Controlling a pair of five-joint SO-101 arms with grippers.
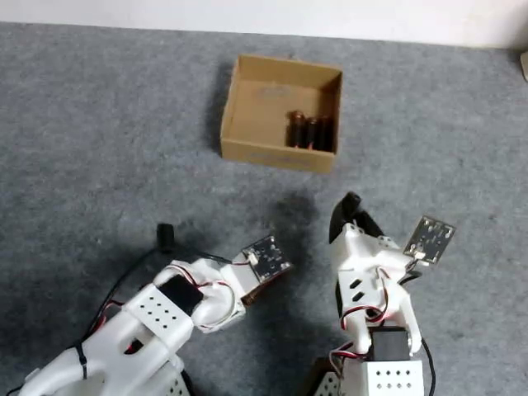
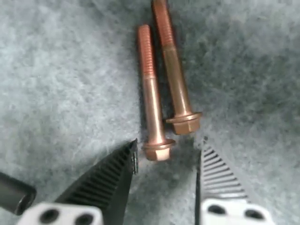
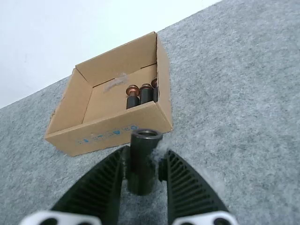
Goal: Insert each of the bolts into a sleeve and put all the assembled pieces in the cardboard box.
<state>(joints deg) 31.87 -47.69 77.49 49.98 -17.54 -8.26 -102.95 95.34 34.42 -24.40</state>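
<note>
Two copper bolts (image 2: 152,93) (image 2: 174,70) lie side by side on the grey carpet. My left gripper (image 2: 168,147) hangs open just above their heads, one finger on each side. A loose black sleeve (image 1: 166,237) lies to the left of that arm and appears again at the edge of the left wrist view (image 2: 14,197). My right gripper (image 3: 144,157) is shut on another black sleeve (image 3: 140,161), held upright with its bore facing up, just short of the cardboard box (image 3: 108,133). Three assembled pieces (image 3: 140,95) rest inside the box's front right corner (image 1: 309,130).
The cardboard box (image 1: 276,155) stands open at the back centre of the carpet. Both arm bases sit at the front edge, with black cables (image 1: 124,285) trailing beside the left arm. A white wall borders the carpet at the back.
</note>
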